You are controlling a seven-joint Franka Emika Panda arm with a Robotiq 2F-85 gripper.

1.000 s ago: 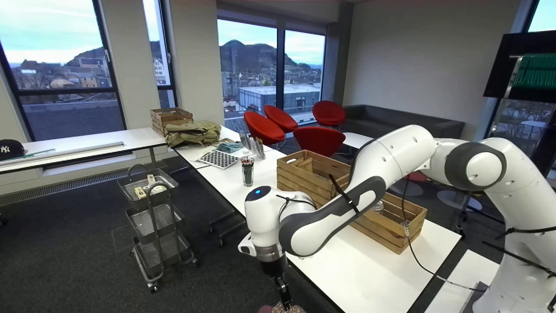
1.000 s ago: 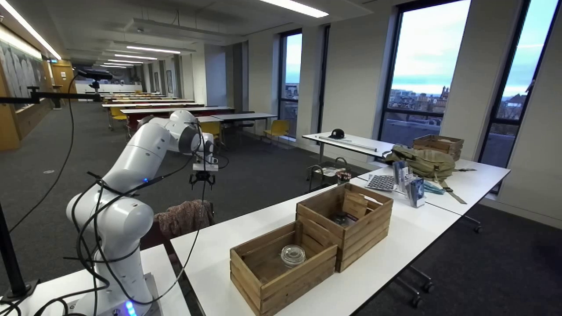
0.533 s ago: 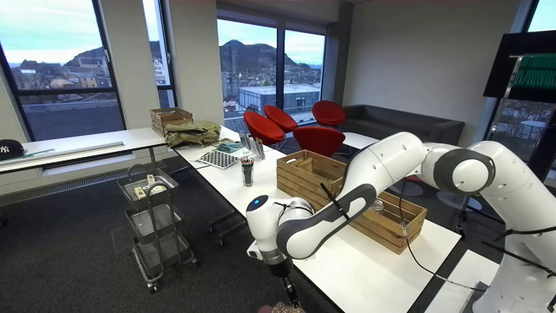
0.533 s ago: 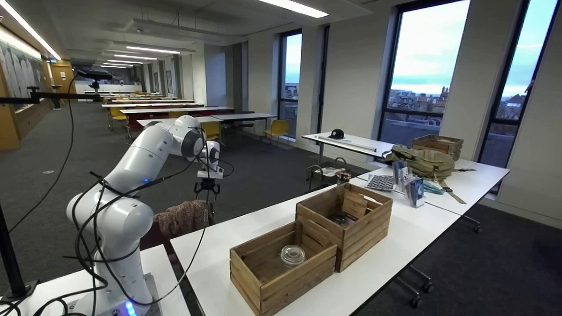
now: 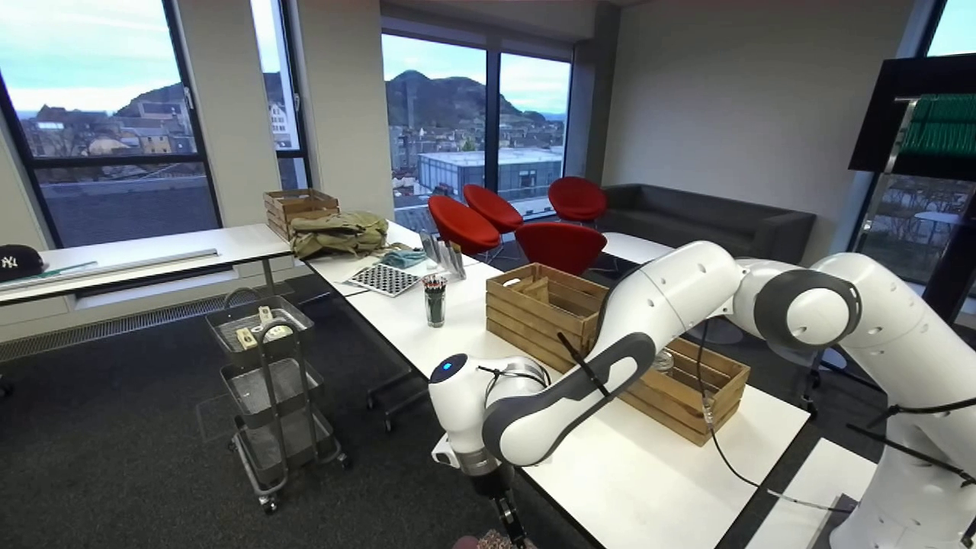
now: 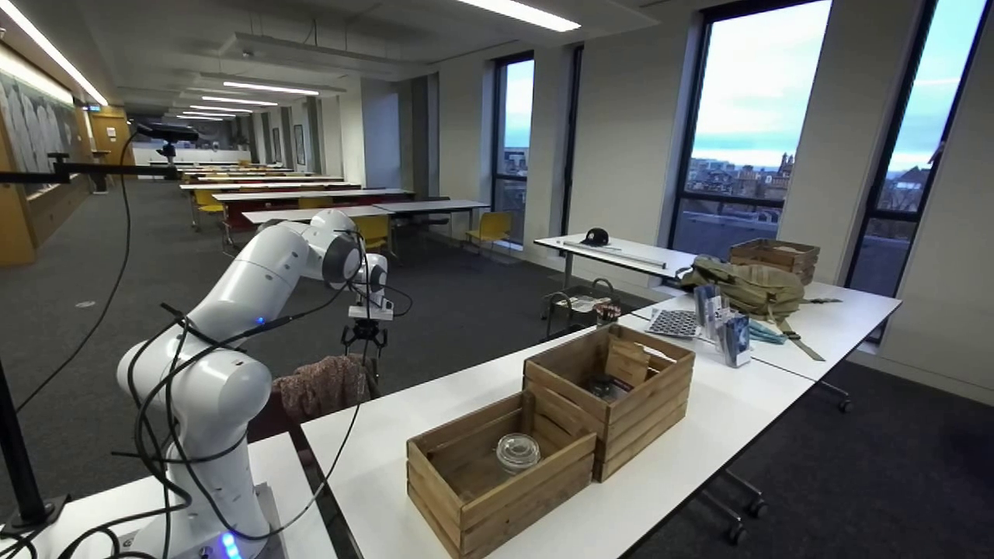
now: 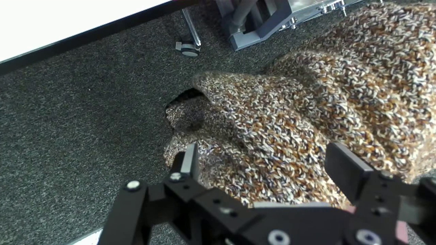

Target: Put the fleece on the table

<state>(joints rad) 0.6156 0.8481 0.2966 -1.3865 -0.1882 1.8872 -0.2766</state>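
Observation:
The fleece (image 6: 322, 386) is a brown and white speckled knit garment draped over a dark red chair beside the table (image 6: 435, 388). Only its top edge (image 5: 492, 541) shows at the bottom of an exterior view. In the wrist view the fleece (image 7: 272, 119) fills the middle and right, with a fold opening at its left edge. My gripper (image 6: 363, 349) points down at the fleece's end nearest the table. In the wrist view my gripper (image 7: 262, 156) is open, with fleece showing between and beyond its fingers. I cannot tell whether the fingertips touch it.
Two wooden crates (image 6: 512, 497) (image 6: 648, 411) stand on the table, the nearer with a glass jar (image 6: 518, 453). The table edge (image 7: 85, 34) is close beside the gripper. The chair (image 6: 268, 419) supports the fleece. A cup of pencils (image 5: 435, 301) and a trolley (image 5: 267, 381) stand farther off.
My gripper has moved down towards the fleece and slightly towards the table over the last second. In the last half second it has moved only a little. The fleece stays on the chair.

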